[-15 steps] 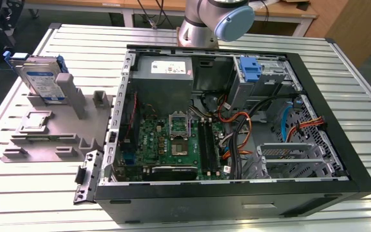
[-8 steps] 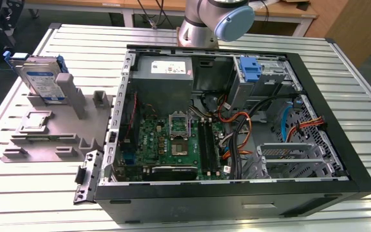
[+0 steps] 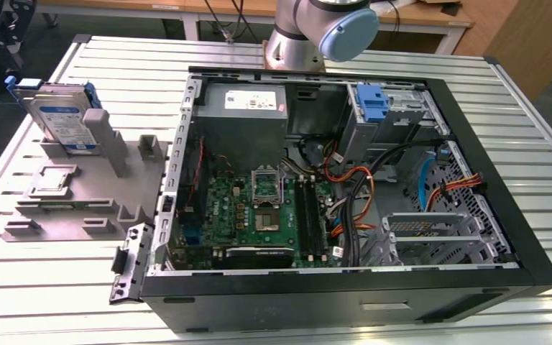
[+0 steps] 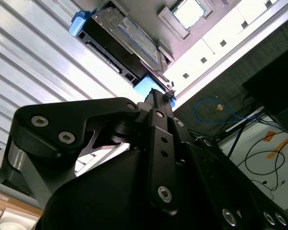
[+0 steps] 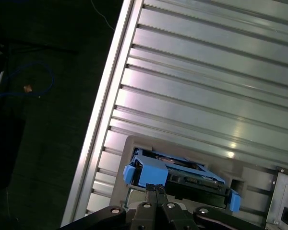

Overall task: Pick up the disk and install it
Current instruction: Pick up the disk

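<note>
A slatted metal desk (image 3: 123,54) carries an open computer case (image 3: 333,295) and, at the exterior view's left, a grey holder (image 3: 70,205). The disk (image 3: 62,115) stands upright in it. The end effector (image 5: 156,188), fingers together and empty, points toward it.

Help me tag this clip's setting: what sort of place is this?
Probably a robotics lab bench: an opened computer case lies on a slatted aluminium table, the disk stands in a grey fixture.
</note>
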Available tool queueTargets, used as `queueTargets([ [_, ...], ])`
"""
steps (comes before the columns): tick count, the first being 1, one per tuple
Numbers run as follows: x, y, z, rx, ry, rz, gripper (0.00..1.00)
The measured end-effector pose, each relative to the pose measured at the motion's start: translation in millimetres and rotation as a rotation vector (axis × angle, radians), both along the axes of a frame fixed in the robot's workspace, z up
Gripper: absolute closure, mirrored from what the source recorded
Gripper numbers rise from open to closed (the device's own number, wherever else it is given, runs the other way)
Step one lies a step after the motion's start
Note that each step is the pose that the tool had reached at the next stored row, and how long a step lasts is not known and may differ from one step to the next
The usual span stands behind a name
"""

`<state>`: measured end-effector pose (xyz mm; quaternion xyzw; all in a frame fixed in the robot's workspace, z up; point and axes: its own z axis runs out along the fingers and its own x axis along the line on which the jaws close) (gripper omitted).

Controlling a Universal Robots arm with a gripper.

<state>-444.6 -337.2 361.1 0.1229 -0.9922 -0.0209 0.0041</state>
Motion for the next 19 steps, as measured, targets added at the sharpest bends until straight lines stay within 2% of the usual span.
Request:
queueTargets([
  [19, 0.0, 0.0, 0.0, 0.0000, 0.0001, 0.021, 0.90],
])
